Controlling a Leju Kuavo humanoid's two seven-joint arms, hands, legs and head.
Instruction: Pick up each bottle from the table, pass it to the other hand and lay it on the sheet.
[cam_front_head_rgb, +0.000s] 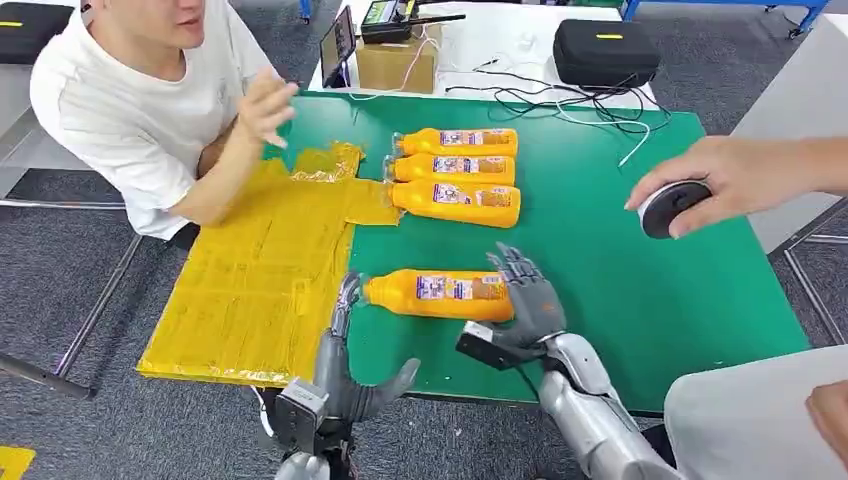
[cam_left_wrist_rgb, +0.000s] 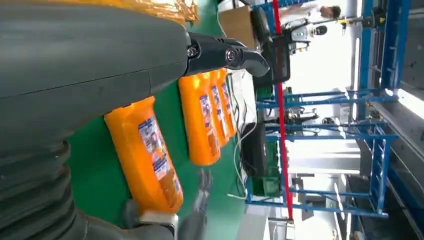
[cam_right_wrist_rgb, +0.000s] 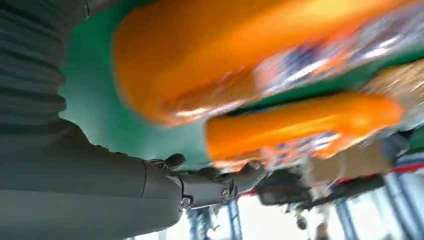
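Green desk (cam_front_head_rgb: 640, 270) on a grey-carpeted floor, seen from above, with a yellow sheet (cam_front_head_rgb: 260, 290) spread over its left part and hanging past the near-left edge, presumably as the landing place for the bottles. Toward the far side, a row of three bottles (cam_front_head_rgb: 455, 168) on their sides, touching or nearly so, caps toward the sheet, apparently waiting their turn. Nearer the robot, the nearest bottle (cam_front_head_rgb: 440, 295) alone on the green surface, also on its side, cap toward the sheet and just beside its edge, not yet on it. Right robot hand (cam_front_head_rgb: 528, 300) at the base end of that bottle, fingers spread wide and raised, holding nothing; contact with the base not clear enough to tell. Left robot hand (cam_front_head_rgb: 345, 380) low at the desk's near edge, fingers apart and empty, one dark finger reaching up toward the cap; probably placed there to receive the bottle on the sheet side. Judged step: the pick-up of this bottle by the right side, the pass and the laying-down not yet done. Same bottle in the left wrist view (cam_left_wrist_rgb: 147, 155), long side toward the camera, and blurred in the right wrist view (cam_right_wrist_rgb: 210, 55). Seated person in a white shirt (cam_front_head_rgb: 140, 110) at the far left, one hand lifted; another person's hand (cam_front_head_rgb: 735, 180) at the right around a round dark object. Beyond the desk, a cardboard box (cam_front_head_rgb: 398, 65), a black case (cam_front_head_rgb: 605, 50) and loose cables.
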